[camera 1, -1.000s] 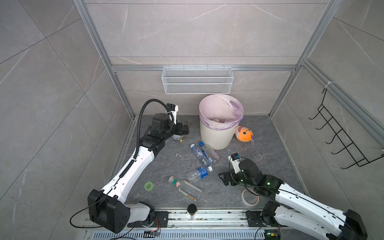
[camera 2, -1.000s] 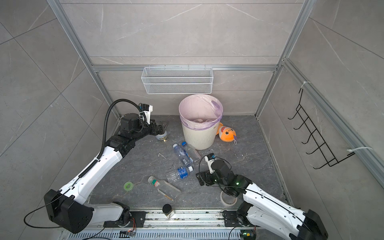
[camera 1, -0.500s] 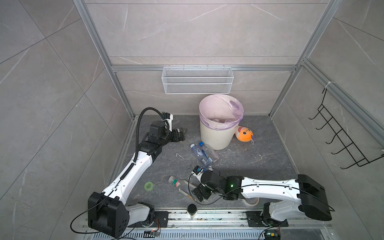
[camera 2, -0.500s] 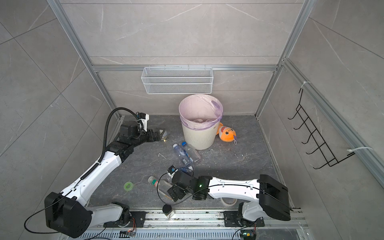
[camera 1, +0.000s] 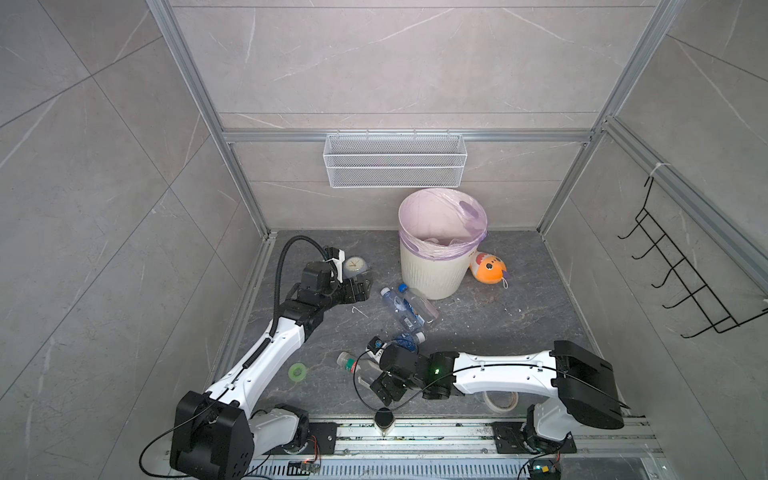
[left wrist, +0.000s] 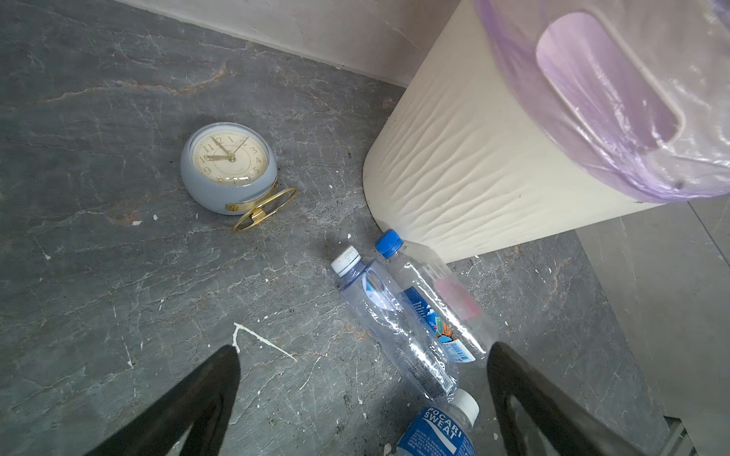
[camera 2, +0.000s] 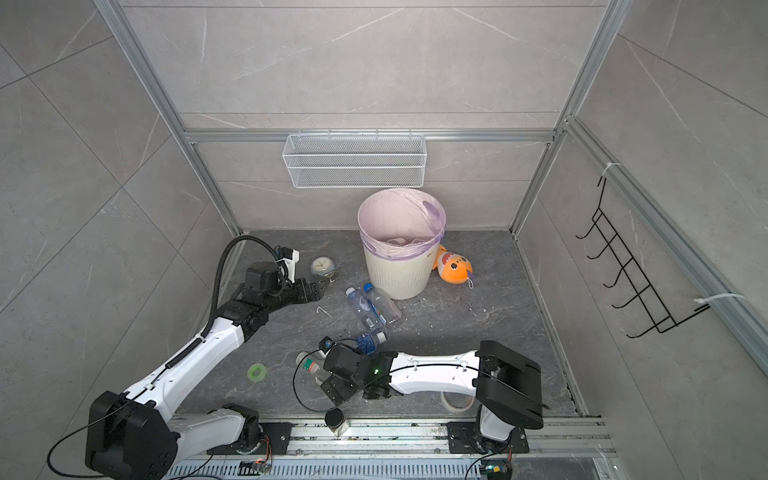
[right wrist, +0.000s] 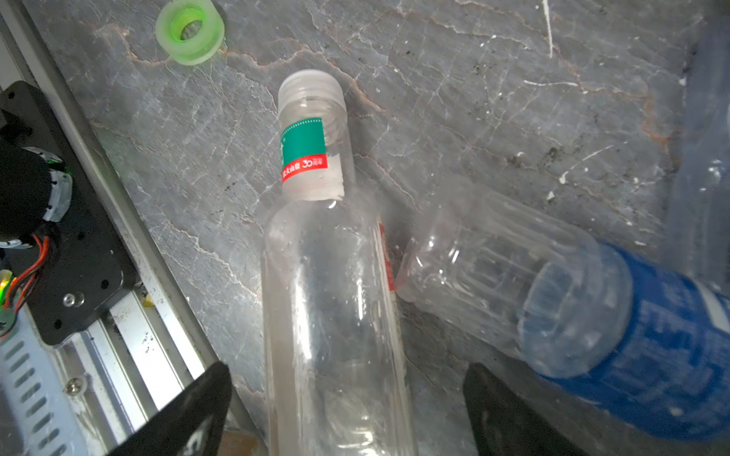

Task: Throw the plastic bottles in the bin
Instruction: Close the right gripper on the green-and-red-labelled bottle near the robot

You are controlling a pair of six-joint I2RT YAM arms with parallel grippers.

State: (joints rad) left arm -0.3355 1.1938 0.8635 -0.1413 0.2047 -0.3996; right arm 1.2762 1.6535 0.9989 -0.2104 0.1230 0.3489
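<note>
Hidden: my right arm (camera 1: 498, 370) covers much of the green-labelled bottle (right wrist: 328, 296) in both top views.
Cut off: the blue-labelled bottle (right wrist: 572, 316) loses its cap end at the edge of the right wrist view.
Unclear: inside the bin (camera 1: 432, 270), only pale shapes.
Right gripper (right wrist: 347, 369): spread, one finger on each side of the green-labelled bottle, gaps on both sides.
Left gripper (left wrist: 361, 355): wide, holding nothing.
Bottles: clear, lying flat on the floor (camera 1: 478, 324). The blue-labelled one's base touches the green-labelled one's side. The white-capped bottle (left wrist: 391, 316) and blue-capped bottle (left wrist: 430, 300) lie side by side at the bin's foot.
</note>
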